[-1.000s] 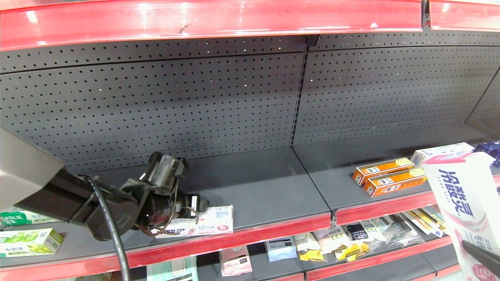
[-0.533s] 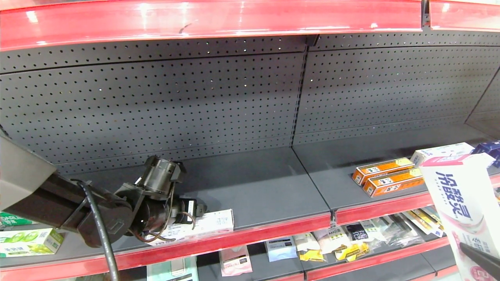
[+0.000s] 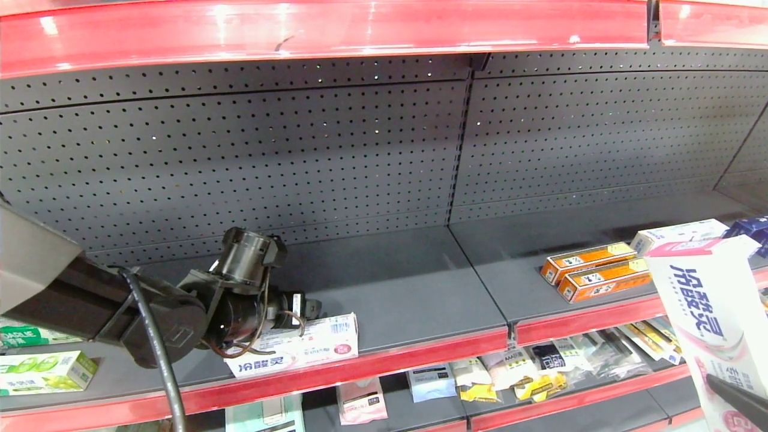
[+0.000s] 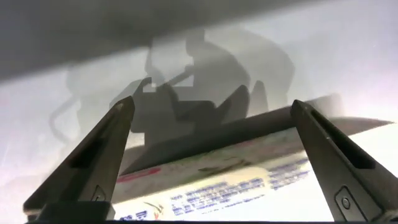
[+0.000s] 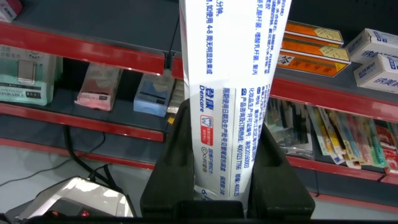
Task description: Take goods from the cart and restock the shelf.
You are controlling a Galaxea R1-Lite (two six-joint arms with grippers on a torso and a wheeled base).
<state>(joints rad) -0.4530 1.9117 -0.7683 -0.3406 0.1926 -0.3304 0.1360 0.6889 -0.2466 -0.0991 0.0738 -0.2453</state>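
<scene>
toothpaste box [image 3: 312, 345] between green boxes [image 3: 45, 372] and orange boxes [image 3: 603, 279]

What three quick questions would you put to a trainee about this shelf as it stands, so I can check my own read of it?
1. True or false: the right gripper is shut on a tall white box, held upright.
2. How many orange boxes lie in the right bay of the shelf? A one, B two, C four.
3. Fill in: the left gripper stands ___ over the flat white box at the shelf's front edge.
Key: 1 true; 2 B; 3 open.
</scene>
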